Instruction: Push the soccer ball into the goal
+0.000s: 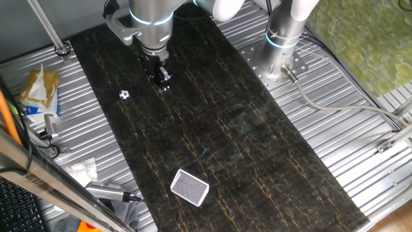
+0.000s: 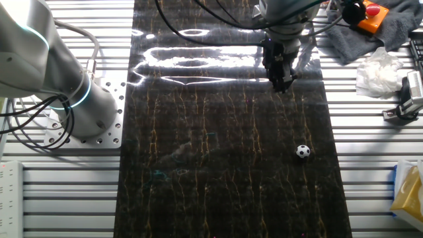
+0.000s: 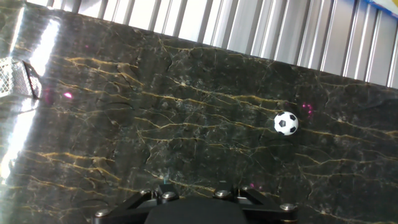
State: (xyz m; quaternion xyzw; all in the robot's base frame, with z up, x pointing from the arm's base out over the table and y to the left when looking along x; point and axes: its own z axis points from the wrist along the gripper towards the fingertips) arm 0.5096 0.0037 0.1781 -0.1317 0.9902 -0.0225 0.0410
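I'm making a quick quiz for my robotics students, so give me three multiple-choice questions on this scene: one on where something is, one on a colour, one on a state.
1. Where does the soccer ball lie?
A. On the dark marble mat
B. Inside the goal
C. On the ribbed metal

2. What colours is the ball?
A. Red and yellow
B. White with black patches
C. Plain blue

3. What is the hand doing with the ball?
A. Gripping it
B. Pressing it down
C. Not touching it

Answers: 1 A, it rests on the mat, far from the goal. 2 B, the hand view shows it. 3 C, a clear gap separates them.
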